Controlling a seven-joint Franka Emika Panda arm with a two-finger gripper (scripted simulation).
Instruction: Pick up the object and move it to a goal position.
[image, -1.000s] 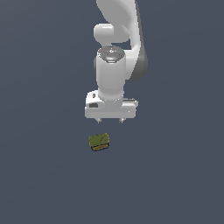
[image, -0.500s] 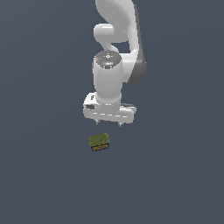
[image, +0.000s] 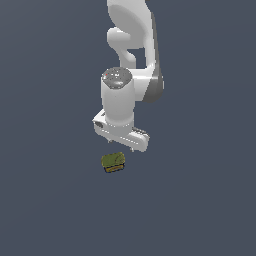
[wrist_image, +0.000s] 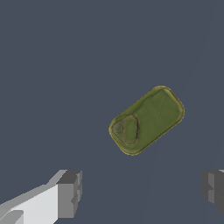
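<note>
The object (image: 113, 162) is a small squat rounded block with an olive-green top and a brown-orange edge, lying on the flat grey floor. My gripper (image: 119, 145) hangs above it, a little toward the far side, and points down. In the wrist view the object (wrist_image: 146, 120) lies beyond the gripper (wrist_image: 142, 189), turned at a slant to the line between the fingers. The grey fingertips (wrist_image: 70, 192) stand wide apart with nothing between them. The gripper is open and empty.
The white arm (image: 131, 45) rises behind the gripper. The grey floor (image: 45, 200) is plain all around, with no other objects in view.
The gripper has turned about its vertical axis and come down a little closer to the object. The object has not moved.
</note>
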